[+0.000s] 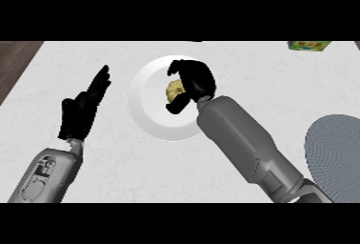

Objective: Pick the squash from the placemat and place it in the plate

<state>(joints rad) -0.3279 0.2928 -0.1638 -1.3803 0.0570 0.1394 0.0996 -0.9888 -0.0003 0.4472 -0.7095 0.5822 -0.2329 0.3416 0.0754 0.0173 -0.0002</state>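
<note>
- Squash [174, 88], yellow and lumpy, sits over the round white plate [146, 102], gripped by the black right hand [193, 81] curled round it.
- Left hand [84, 107] rests wide, fingers straight.
- Round grey ribbed placemat [337, 147] lies at right on the pale speckled worktop [267, 76].
- Green box [309, 45] at the far edge; its print is unreadable.
</note>
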